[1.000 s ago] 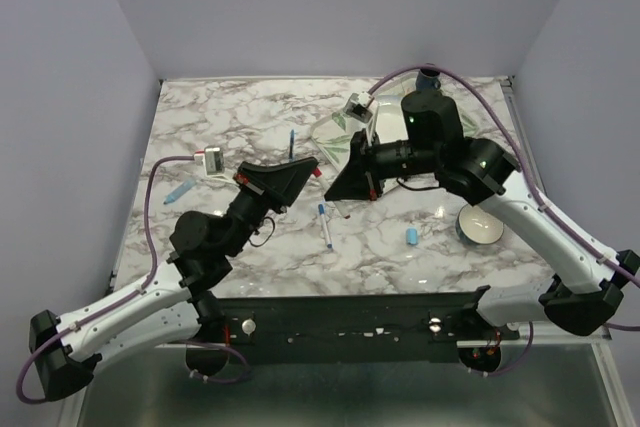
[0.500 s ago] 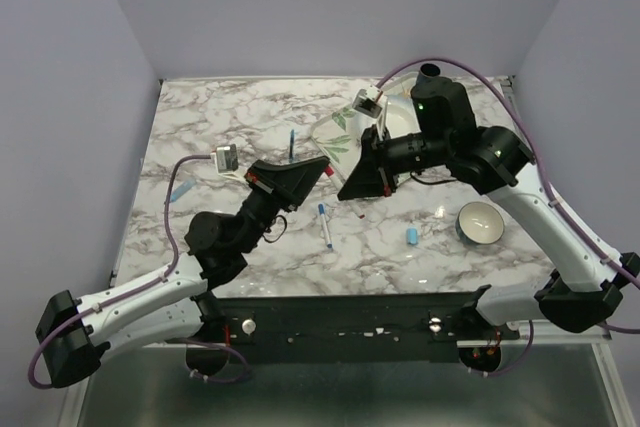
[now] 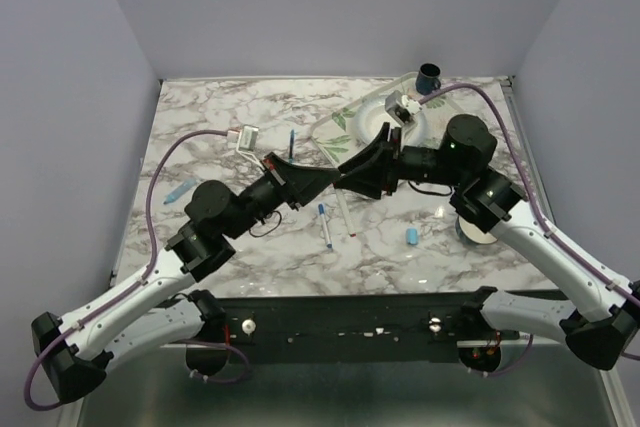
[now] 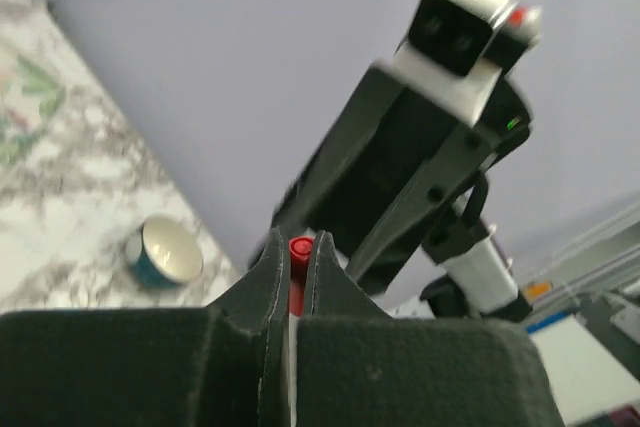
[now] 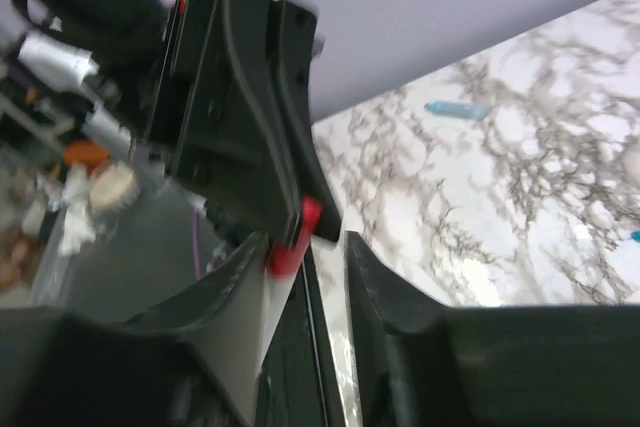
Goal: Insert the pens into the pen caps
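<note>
- Red cap (image 4: 297, 248): clamped at the fingertips of the left claw (image 4: 297, 239), raised over the middle of the surface (image 3: 230, 117).
- Right claw (image 5: 307, 239): stood tip to tip with the left claw. Its fingers (image 5: 385, 282) showed a gap, but whether they gripped the white strip behind the red cap could not be told.
- Blue-tipped pen (image 3: 325, 226), dark blue pen (image 3: 292, 139) and light blue pen (image 3: 178, 190): lay on the surface.
- Light blue cap (image 3: 411, 236): lay on the surface, apart from the pens.

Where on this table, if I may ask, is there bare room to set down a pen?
Bare: the far-left corner, between the table edge and the blue pen, and the near strip by the light blue cap. Crowded: mid-table, where the left gripper and right gripper meet beside the leaf-patterned plate.
</note>
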Robot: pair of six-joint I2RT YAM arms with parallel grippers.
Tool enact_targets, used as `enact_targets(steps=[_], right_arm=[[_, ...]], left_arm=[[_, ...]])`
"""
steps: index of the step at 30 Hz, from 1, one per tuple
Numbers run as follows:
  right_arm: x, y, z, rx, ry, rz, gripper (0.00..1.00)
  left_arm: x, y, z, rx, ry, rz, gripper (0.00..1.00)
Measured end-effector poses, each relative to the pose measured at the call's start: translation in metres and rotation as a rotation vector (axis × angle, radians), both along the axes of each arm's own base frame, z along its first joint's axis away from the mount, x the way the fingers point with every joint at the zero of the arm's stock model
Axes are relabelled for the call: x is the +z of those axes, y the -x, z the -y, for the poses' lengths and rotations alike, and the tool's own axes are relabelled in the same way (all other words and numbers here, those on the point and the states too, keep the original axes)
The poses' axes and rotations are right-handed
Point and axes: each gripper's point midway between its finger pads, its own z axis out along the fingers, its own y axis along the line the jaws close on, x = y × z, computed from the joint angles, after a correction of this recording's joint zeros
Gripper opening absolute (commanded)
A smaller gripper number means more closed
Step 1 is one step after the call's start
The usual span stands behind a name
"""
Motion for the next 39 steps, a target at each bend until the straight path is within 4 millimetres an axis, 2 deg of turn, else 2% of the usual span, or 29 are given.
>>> enact_targets(steps=[3, 5, 8, 11, 12, 14, 17, 18, 20, 21, 24, 29, 33, 37, 39], right_arm=[[0.000, -0.012, 0.009, -0.076, -0.035, 0.043, 0.64], [-0.015, -0.010, 0.023, -0.127, -0.019, 0.026, 0.66], [-0.043, 0.002, 0.045, -0.199, 0.014, -0.029, 0.69], [-0.058, 0.013, 0.067, -0.286, 0.007, -0.082, 0.78], [-0.063, 0.016, 0.074, -0.318, 0.004, -0.105, 0.85], [-0.068, 0.022, 0.090, -0.381, -0.021, -0.129, 0.86], [-0.069, 0.021, 0.101, -0.449, -0.033, -0.153, 0.86], [-0.071, 0.019, 0.103, -0.470, -0.027, -0.164, 0.86], [-0.081, 0.014, 0.108, -0.517, 0.001, -0.197, 0.86], [-0.086, 0.011, 0.109, -0.534, 0.015, -0.210, 0.86], [-0.097, 0.007, 0.110, -0.563, 0.047, -0.253, 0.86], [-0.104, 0.004, 0.107, -0.566, 0.070, -0.279, 0.86], [-0.106, 0.003, 0.106, -0.567, 0.079, -0.285, 0.86], [-0.105, 0.003, 0.106, -0.567, 0.077, -0.283, 0.86], [-0.105, 0.003, 0.106, -0.567, 0.077, -0.283, 0.86]], left_arm=[[-0.025, 0.003, 0.012, -0.075, -0.135, -0.051, 0.00], [-0.037, -0.005, 0.012, -0.071, -0.230, -0.070, 0.00], [-0.044, -0.019, 0.003, -0.015, -0.354, -0.072, 0.00], [-0.060, -0.041, -0.015, 0.108, -0.479, -0.100, 0.00], [-0.069, -0.049, -0.019, 0.146, -0.519, -0.117, 0.00], [-0.103, -0.067, -0.034, 0.232, -0.635, -0.195, 0.00], [-0.156, -0.086, -0.047, 0.307, -0.792, -0.310, 0.00], [-0.186, -0.091, -0.053, 0.329, -0.875, -0.367, 0.00], [-0.217, -0.092, -0.059, 0.337, -0.960, -0.428, 0.00], [-0.240, -0.091, -0.066, 0.346, -1.028, -0.474, 0.00], [-0.282, -0.090, -0.077, 0.354, -1.157, -0.557, 0.00], [-0.321, -0.090, -0.082, 0.344, -1.253, -0.646, 0.08], [-0.336, -0.091, -0.079, 0.338, -1.265, -0.685, 0.11], [-0.357, -0.093, -0.078, 0.334, -1.287, -0.748, 0.33], [-0.364, -0.096, -0.079, 0.335, -1.289, -0.779, 0.38]])
